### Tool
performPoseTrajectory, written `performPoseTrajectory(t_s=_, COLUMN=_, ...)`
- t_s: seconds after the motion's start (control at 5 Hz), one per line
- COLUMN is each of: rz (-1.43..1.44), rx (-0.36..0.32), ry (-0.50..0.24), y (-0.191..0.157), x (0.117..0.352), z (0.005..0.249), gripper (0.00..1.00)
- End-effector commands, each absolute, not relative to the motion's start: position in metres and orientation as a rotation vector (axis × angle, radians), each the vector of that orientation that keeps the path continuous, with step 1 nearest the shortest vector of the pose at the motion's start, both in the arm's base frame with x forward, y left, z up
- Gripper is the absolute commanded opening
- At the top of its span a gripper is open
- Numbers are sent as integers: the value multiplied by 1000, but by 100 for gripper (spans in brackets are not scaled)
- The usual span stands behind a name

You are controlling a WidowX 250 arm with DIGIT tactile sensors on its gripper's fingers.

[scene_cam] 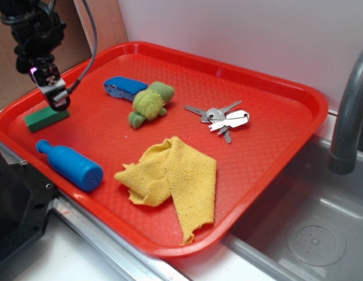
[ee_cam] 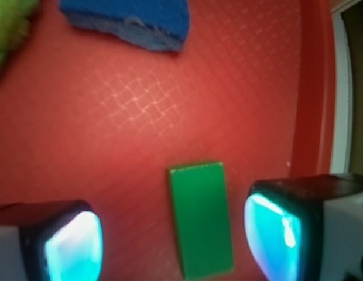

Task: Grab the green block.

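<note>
While poised above the green block [ee_cam: 200,218] at the left edge of the red tray [scene_cam: 275,175], spread wide and holding nothing: gripper [scene_cam: 54,96], pads [ee_cam: 73,246] flanking the bar in the wrist view, not touching it. Approach step, by appearance, grasp not yet made. Next, likely: straight descent, then closing across the block's narrow width. Nearby but apart: blue bottle [scene_cam: 70,165], blue sponge [scene_cam: 124,88].

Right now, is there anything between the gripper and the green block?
Nothing. In the wrist view the open gripper straddles the green block, with only bare red tray in the gaps on either side.
</note>
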State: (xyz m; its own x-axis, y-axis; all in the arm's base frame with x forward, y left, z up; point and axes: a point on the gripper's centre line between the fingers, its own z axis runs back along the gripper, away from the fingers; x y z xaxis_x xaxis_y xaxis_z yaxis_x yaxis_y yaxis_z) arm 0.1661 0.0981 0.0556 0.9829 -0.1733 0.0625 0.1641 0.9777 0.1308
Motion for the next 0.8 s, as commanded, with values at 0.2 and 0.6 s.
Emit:
performPoseTrajectory(t_s=0.2, rz=-107, rx=117, ry=100, y=117, x=155, z=20, gripper=100)
performPoseTrajectory(t_s=0.6, rz=-41, rx=97, ry=110, y=129, x=151, z=19, gripper=100)
